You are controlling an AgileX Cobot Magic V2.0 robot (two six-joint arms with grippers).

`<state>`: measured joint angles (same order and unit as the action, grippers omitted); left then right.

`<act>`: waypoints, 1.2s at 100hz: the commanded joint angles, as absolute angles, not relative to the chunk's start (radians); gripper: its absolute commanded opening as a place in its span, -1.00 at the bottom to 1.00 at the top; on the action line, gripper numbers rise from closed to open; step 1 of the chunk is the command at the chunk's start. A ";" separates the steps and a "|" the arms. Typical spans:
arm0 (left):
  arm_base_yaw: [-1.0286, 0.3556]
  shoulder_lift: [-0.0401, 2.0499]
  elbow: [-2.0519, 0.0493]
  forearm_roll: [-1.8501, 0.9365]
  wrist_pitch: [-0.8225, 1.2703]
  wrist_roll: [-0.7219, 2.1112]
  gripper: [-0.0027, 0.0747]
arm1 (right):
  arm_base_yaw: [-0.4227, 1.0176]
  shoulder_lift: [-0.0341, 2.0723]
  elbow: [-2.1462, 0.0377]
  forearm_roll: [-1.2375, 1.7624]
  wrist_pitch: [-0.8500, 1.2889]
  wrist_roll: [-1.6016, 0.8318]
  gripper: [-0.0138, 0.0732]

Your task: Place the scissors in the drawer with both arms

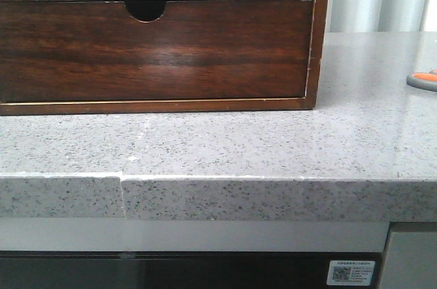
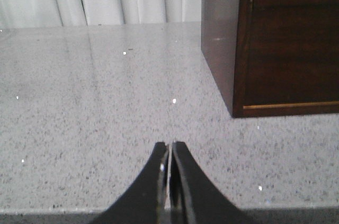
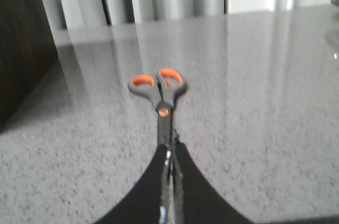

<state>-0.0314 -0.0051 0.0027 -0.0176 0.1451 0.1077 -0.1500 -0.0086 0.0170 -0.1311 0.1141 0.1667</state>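
The scissors (image 3: 159,92) lie flat on the tabletop (image 1: 225,149), right of the cabinet (image 1: 157,36), blades hidden behind the right tool (image 3: 170,155), fingers together. Left tool (image 2: 170,152) likewise together, empty. Light, stiff, likely slippery steel: grip near the pivot.

The cabinet (image 1: 157,50) is dark reddish-brown wood, grain showing, with a glossy varnish. The countertop (image 1: 273,145) is grey speckled stone — polished, mirroring the curtains toward its far edge. The scissors (image 3: 159,94) have matt grey plastic handles — orange-lined.
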 commanded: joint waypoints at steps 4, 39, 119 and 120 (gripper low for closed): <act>-0.030 -0.037 0.025 -0.050 0.028 0.109 -0.98 | -0.154 0.001 0.019 -0.145 0.000 0.168 -0.82; -0.030 -0.037 -0.011 -0.065 0.025 0.109 -0.98 | -0.153 0.058 -0.057 -0.127 0.053 0.168 -0.82; -0.030 0.446 -0.373 -0.055 -0.060 0.111 -0.06 | -0.133 0.240 -0.231 -0.071 0.212 0.168 -0.82; -0.030 0.450 -0.373 -0.055 -0.078 0.111 -0.03 | -0.133 0.240 -0.231 -0.071 0.212 0.168 -0.82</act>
